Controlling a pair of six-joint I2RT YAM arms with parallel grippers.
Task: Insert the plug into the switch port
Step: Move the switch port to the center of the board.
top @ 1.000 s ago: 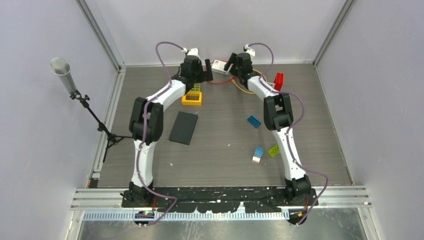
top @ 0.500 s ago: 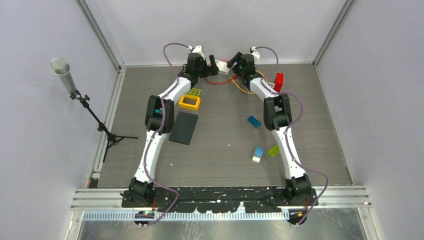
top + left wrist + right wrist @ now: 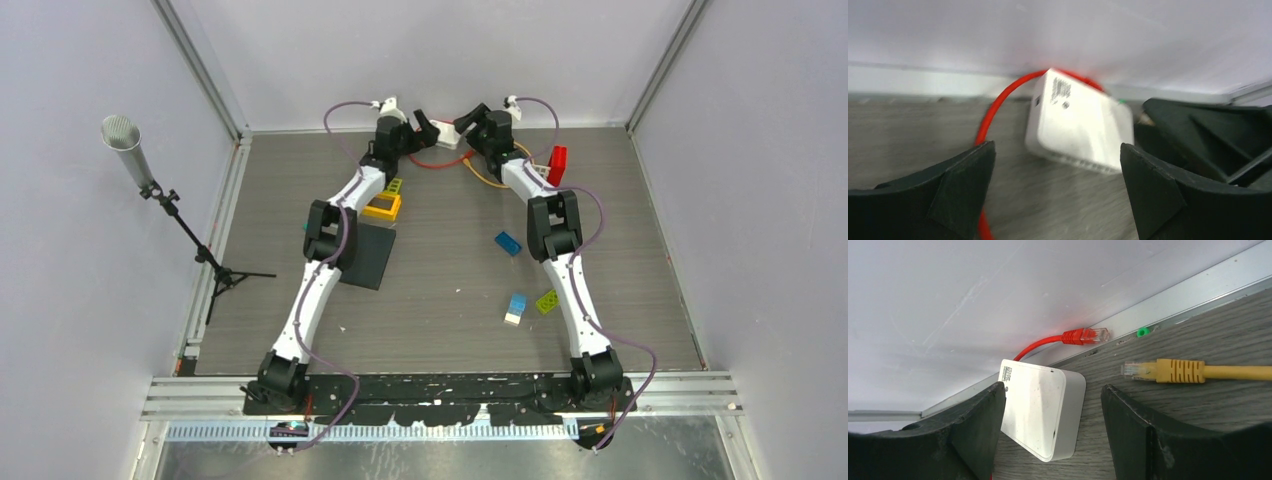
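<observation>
The white switch (image 3: 1040,407) lies flat on the table by the back wall, and its port does not show. A red plug (image 3: 1087,335) on a red cable (image 3: 998,107) rests against the wall just behind it. A yellow plug (image 3: 1135,370) lies to the right on the table. My right gripper (image 3: 1053,415) is open and straddles the switch, with a gap at its right finger. My left gripper (image 3: 1055,170) is open wide, just short of the switch (image 3: 1080,127), with nothing between its fingers. From above, both grippers (image 3: 425,130) (image 3: 465,125) flank the switch (image 3: 445,133).
A red block (image 3: 556,162) stands at the back right. A yellow frame (image 3: 382,205) and a black plate (image 3: 367,256) lie by the left arm. Blue (image 3: 508,243), blue-white (image 3: 516,307) and green (image 3: 547,300) bricks lie near the right arm. A microphone stand (image 3: 125,150) is far left.
My left arm has stretched forward and brought its gripper up to the switch at the back wall. The right gripper has shifted slightly and narrowed a little.
</observation>
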